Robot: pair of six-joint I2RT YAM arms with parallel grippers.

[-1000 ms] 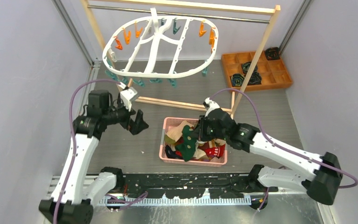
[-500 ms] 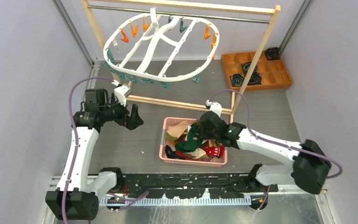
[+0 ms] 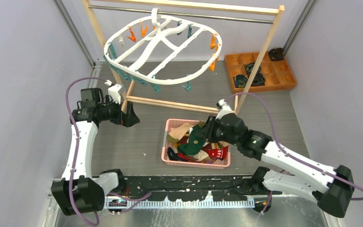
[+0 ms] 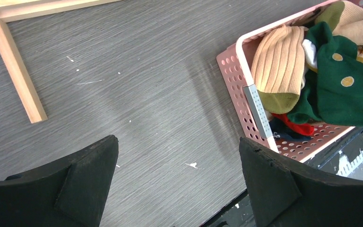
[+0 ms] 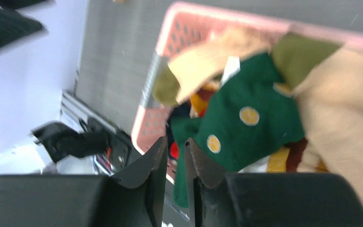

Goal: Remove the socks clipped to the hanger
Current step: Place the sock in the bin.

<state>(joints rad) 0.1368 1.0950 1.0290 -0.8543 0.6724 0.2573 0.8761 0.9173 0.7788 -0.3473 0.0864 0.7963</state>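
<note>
Filling the perforated pink basket (image 4: pixel 230 75) are soft socks (image 4: pixel 340 80).

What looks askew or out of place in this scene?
The white hanger hangs tilted from the rail, not level, and no socks show on its clips. The socks lie heaped in the pink basket.

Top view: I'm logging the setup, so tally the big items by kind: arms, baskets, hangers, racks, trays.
Robot arms: 2
Pink basket: 1
White hanger: 1
Wooden rack: 1
Orange tray: 1
Total: 6
</note>
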